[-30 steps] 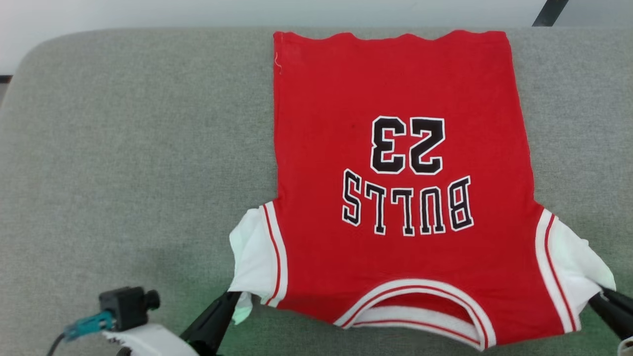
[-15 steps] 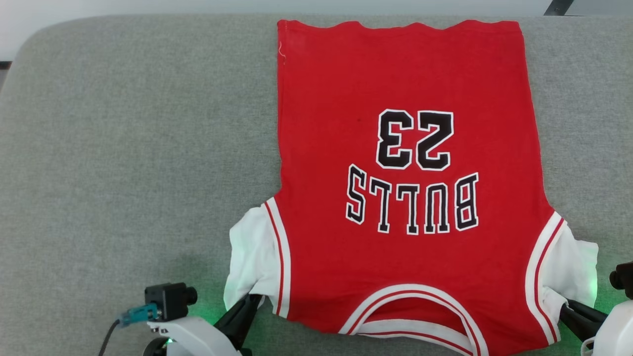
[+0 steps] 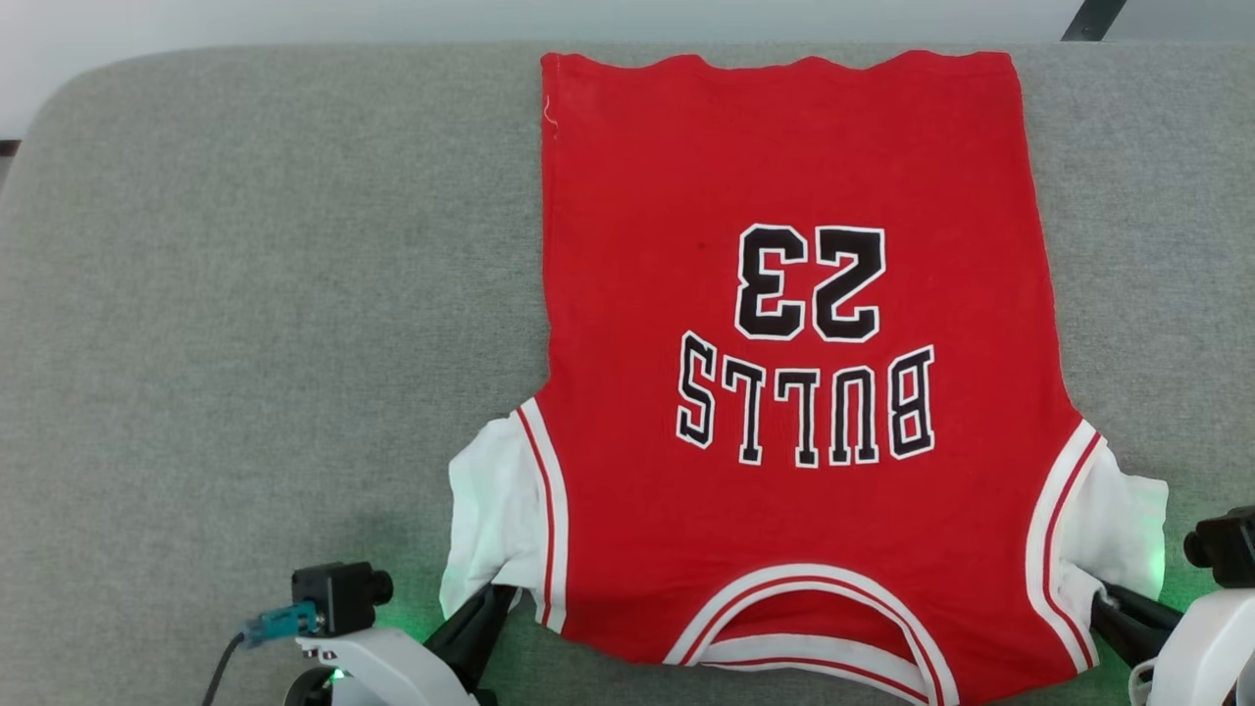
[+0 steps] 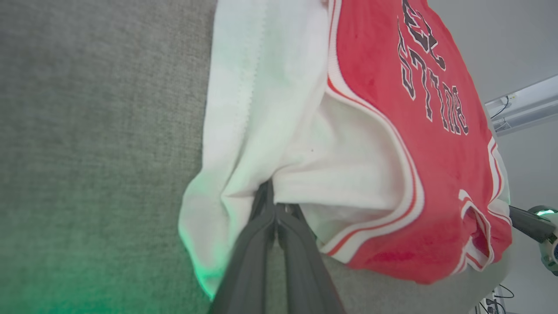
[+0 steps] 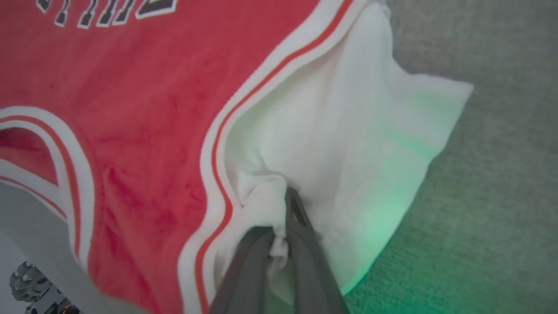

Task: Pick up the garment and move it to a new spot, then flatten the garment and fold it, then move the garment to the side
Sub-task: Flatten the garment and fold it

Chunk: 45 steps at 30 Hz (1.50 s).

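The garment (image 3: 794, 147), a red jersey with white sleeves and black "23" lettering, lies spread flat on the grey padded surface (image 3: 265, 294), collar toward me and hem at the far edge. My left gripper (image 3: 495, 596) is shut on the white left sleeve's near corner. In the left wrist view the fingers (image 4: 274, 203) meet in a fold of that sleeve (image 4: 261, 109). My right gripper (image 3: 1103, 603) is shut on the right sleeve. In the right wrist view a bunch of white cloth (image 5: 266, 205) is pinched between its fingers (image 5: 285, 207), beside the red body (image 5: 130, 87).
Bare grey surface stretches wide to the left of the jersey, with a narrower strip to its right (image 3: 1147, 245). The surface's rounded far edge (image 3: 294, 54) meets a pale wall. A dark pole (image 3: 1083, 20) stands at the far right.
Both grippers have come further into view and slightly inward, still holding the sleeves. The right sleeve, stretched sideways before, now lies slacker and nearer the body. The camera has shifted a little.
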Tool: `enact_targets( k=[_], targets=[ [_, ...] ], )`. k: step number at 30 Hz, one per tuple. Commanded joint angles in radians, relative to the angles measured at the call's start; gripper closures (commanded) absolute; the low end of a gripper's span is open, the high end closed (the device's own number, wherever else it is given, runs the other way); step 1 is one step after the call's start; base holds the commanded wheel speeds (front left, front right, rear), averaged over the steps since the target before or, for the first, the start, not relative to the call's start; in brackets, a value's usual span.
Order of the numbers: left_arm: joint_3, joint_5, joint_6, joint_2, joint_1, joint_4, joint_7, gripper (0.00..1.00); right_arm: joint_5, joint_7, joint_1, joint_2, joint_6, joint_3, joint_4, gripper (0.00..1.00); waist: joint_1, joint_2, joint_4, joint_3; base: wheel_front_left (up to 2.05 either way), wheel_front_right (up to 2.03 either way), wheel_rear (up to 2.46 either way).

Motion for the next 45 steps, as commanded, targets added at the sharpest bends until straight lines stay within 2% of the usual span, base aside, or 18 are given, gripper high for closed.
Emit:
enact_targets(
  k=[1,4,7,11,14,17,21,24,27,32,35,39,45],
  targets=[
    [-0.005,-0.006,0.004,-0.01,0.004,0.029,0.01,1.0,0.0,-0.007,-0.007,0.012,-0.009,0.001,0.023,0.0,0.0,0.0,-0.008,-0.007,0.0,0.0,0.0],
    [-0.001,-0.003,0.003,-0.004,0.01,0.009,-0.001,1.0,0.024,-0.001,0.01,-0.02,-0.009,-0.037,-0.021,0.0,0.0,0.0,-0.013,-0.013,0.0,0.0,0.0],
    [0.003,0.008,0.008,0.005,0.017,-0.023,-0.011,1.0,0.054,0.028,0.039,-0.062,-0.006,-0.095,-0.118,0.0,0.0,0.0,-0.013,-0.011,0.0,0.0,0.0],
    [0.003,0.027,0.028,0.019,0.021,-0.069,-0.018,1.0,0.124,0.099,0.05,-0.136,-0.006,-0.221,-0.255,0.0,0.0,0.0,-0.009,0.003,0.0,0.0,0.0],
    [-0.001,0.044,0.04,0.024,0.003,-0.106,-0.013,1.0,0.163,0.158,0.001,-0.168,-0.006,-0.298,-0.313,0.0,0.0,0.0,0.005,0.025,0.0,0.0,0.0],
    [-0.007,0.061,0.049,0.019,-0.027,-0.133,-0.003,1.0,0.191,0.228,-0.094,-0.191,-0.006,-0.331,-0.302,0.0,0.0,0.0,0.03,0.052,0.0,0.0,0.0],
    [-0.02,0.084,0.045,0.004,-0.067,-0.149,0.012,1.0,0.198,0.309,-0.289,-0.208,-0.006,-0.336,-0.213,0.0,0.0,0.0,0.075,0.093,0.0,0.0,0.0],
    [-0.029,0.1,0.04,-0.014,-0.094,-0.156,0.016,1.0,0.135,0.357,-0.458,-0.206,-0.006,-0.291,-0.117,0.0,0.0,0.0,0.106,0.129,0.0,0.0,0.0],
    [-0.038,0.114,0.034,-0.035,-0.119,-0.155,0.016,1.0,0.075,0.42,-0.644,-0.159,-0.006,-0.23,0.007,0.0,0.0,0.0,0.136,0.169,0.0,0.0,0.0],
    [-0.05,0.131,0.019,-0.073,-0.17,-0.148,0.022,1.0,-0.008,0.605,-0.974,-0.07,-0.006,-0.143,0.252,0.0,0.0,0.0,0.174,0.261,0.0,0.0,0.0],
    [-0.058,0.148,0.006,-0.099,-0.207,-0.133,0.025,1.0,-0.103,0.641,-1.133,-0.023,-0.006,-0.122,0.405,0.0,0.0,0.0,0.205,0.309,0.0,0.0,0.0],
    [-0.066,0.157,-0.005,-0.122,-0.231,-0.108,0.021,1.0,-0.193,0.662,-1.272,0.023,-0.006,-0.108,0.561,0.0,0.0,0.0,0.231,0.349,0.0,0.0,0.0],
    [-0.072,0.162,-0.005,-0.134,-0.24,-0.077,0.022,1.0,-0.255,0.69,-1.347,0.063,-0.006,-0.085,0.721,0.0,0.0,0.0,0.237,0.375,0.0,0.0,0.0]
  ],
)
